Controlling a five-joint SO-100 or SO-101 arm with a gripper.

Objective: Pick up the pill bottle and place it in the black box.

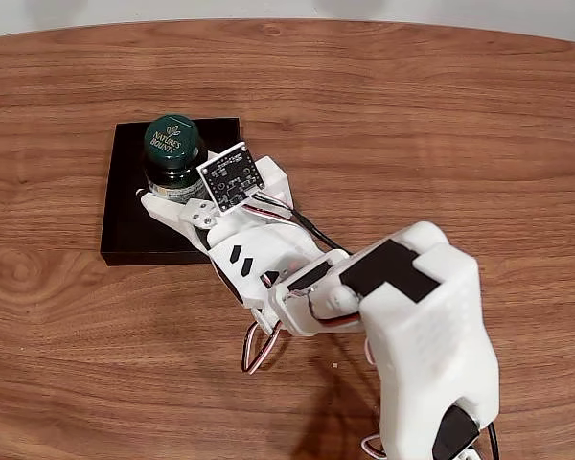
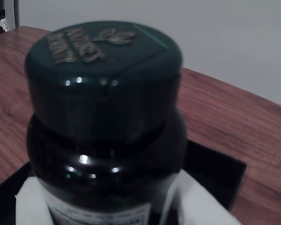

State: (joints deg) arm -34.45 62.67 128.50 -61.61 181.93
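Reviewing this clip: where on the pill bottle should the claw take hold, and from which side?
Grip the pill bottle around its round body just under the green cap, coming in level from the arm's side. It stands upright over the black box, and the claw seems to sit there already, white fingers flanking the label.

My white arm [image 1: 402, 326] reaching up-left across the fixed view, elbow block low at right; wrist camera board tilted on top; my gripper [image 1: 172, 196] at the far end, fingers [image 2: 33, 201] closed around the pill bottle [image 1: 172, 153], both pale tips flanking its sides in the wrist view
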